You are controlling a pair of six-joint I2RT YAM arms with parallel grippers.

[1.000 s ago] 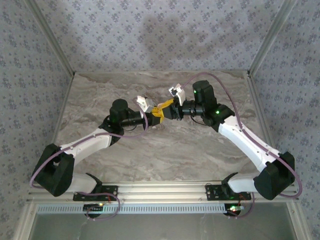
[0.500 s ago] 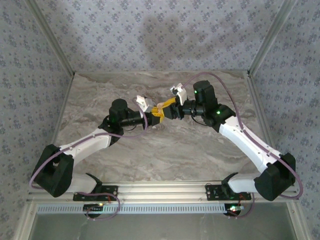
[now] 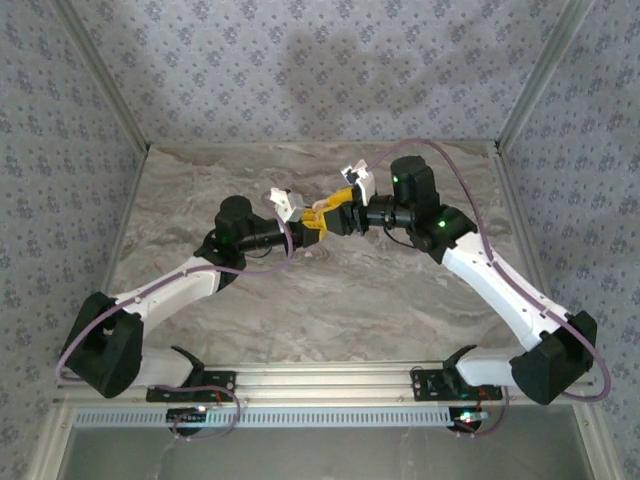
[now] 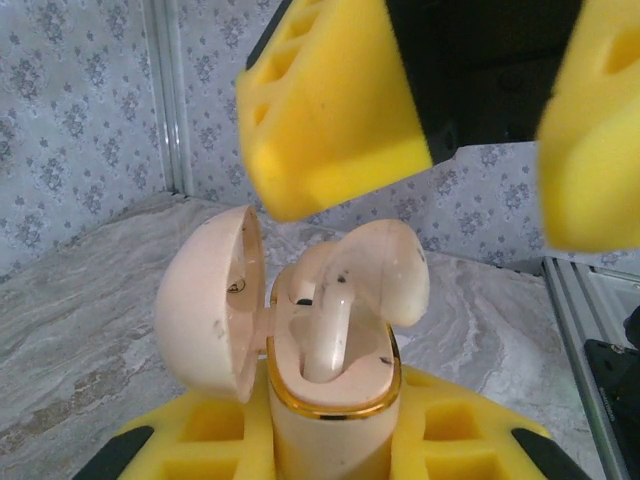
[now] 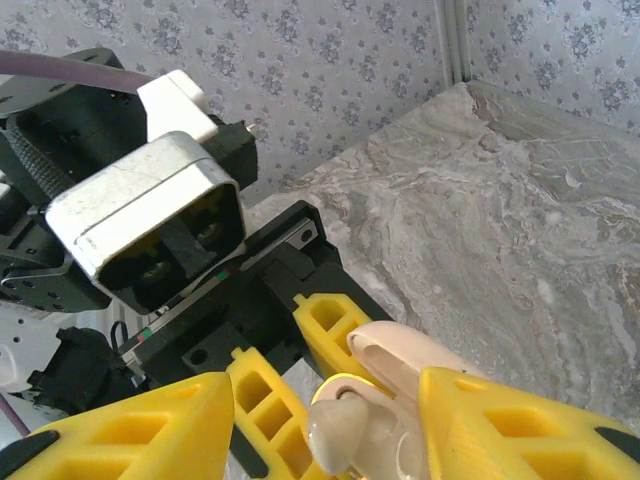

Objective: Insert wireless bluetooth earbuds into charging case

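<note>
One earbud (image 4: 372, 268) sits stem-down in the open charging case (image 4: 330, 400), which my left gripper (image 4: 330, 455) clamps by its lower body. My right gripper (image 5: 330, 410) hangs just above, jaws parted, gripping nothing. It looks like light, glossy, slippery plastic, so I'd pinch the bulbous head gently.

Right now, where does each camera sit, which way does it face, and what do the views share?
Top external: above and behind the bases, looking down on the grey marble table; both arms show, left gripper meeting right gripper.
Left wrist: looks along its yellow fingers at the open peach-tan hinged charging case they clamp, cream earbud partly seated.
Right wrist: faces the left gripper past its open yellow fingers.
Shared: both wrist views show case and earbud.
</note>
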